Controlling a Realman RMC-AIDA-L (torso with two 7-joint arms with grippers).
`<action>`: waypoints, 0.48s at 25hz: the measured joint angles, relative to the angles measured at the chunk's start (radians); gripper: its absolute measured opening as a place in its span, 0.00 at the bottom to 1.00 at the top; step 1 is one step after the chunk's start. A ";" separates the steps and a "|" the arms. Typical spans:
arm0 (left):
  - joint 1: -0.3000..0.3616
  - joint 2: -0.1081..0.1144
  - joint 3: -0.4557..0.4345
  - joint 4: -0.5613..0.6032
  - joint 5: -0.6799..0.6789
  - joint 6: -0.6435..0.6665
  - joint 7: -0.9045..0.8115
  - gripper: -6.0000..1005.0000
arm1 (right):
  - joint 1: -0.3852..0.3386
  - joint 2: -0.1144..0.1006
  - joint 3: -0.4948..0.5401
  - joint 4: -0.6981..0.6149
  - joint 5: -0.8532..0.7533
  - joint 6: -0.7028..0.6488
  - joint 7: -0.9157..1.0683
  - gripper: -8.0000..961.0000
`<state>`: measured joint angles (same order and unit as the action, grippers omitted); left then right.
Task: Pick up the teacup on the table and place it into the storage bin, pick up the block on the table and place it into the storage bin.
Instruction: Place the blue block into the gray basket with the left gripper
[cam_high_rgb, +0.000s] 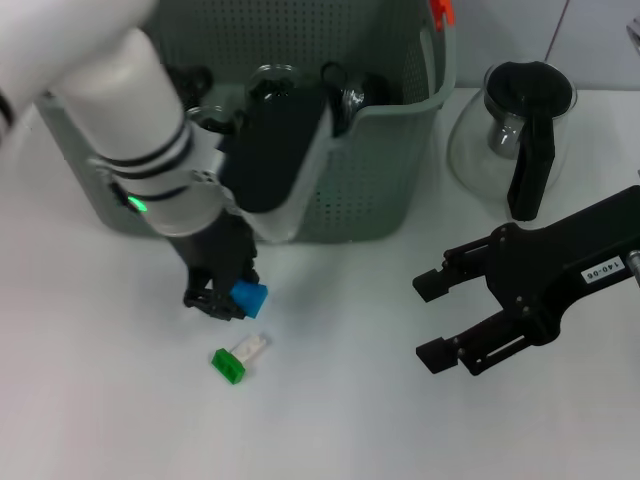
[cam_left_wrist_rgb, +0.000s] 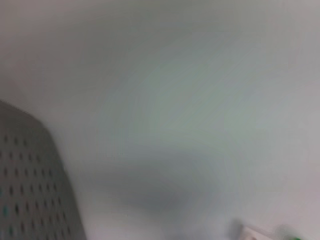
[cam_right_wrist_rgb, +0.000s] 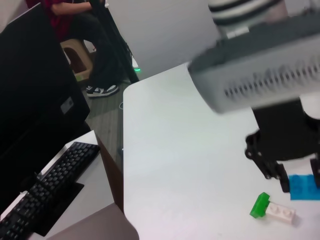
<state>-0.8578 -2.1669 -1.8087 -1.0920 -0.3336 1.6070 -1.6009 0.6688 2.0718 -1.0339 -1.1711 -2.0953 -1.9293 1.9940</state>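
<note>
On the white table (cam_high_rgb: 90, 400), the left gripper (cam_high_rgb: 222, 292) has its fingers closed around the blue block (cam_high_rgb: 250, 298), just in front of the storage bin (cam_high_rgb: 380, 170). Next, I'd judge, lift and carry it over the rim. The right gripper (cam_high_rgb: 448, 318) waits, fingers spread and empty.

Left claw (cam_high_rgb: 222, 296) is low over the tabletop (cam_high_rgb: 330, 420), closed on the blue block (cam_high_rgb: 249, 298). Storage bin (cam_high_rgb: 370, 170) wall stands close behind it. Green-and-white brick (cam_high_rgb: 238, 356) lies just ahead. Bare tabletop lies between it and the right claw (cam_high_rgb: 432, 320).
</note>
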 joint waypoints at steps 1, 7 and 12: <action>0.011 0.000 -0.017 -0.024 -0.001 0.020 0.001 0.41 | 0.000 -0.001 0.000 0.001 0.000 -0.003 -0.002 0.92; 0.077 0.003 -0.237 -0.182 -0.040 0.173 0.009 0.43 | -0.003 -0.007 -0.007 0.007 -0.007 -0.019 -0.024 0.92; 0.094 0.031 -0.492 -0.279 -0.183 0.335 0.013 0.45 | -0.007 -0.012 -0.010 0.010 -0.018 -0.034 -0.052 0.92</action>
<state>-0.7641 -2.1361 -2.3009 -1.3713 -0.5171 1.9424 -1.5877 0.6622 2.0596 -1.0441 -1.1612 -2.1133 -1.9631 1.9417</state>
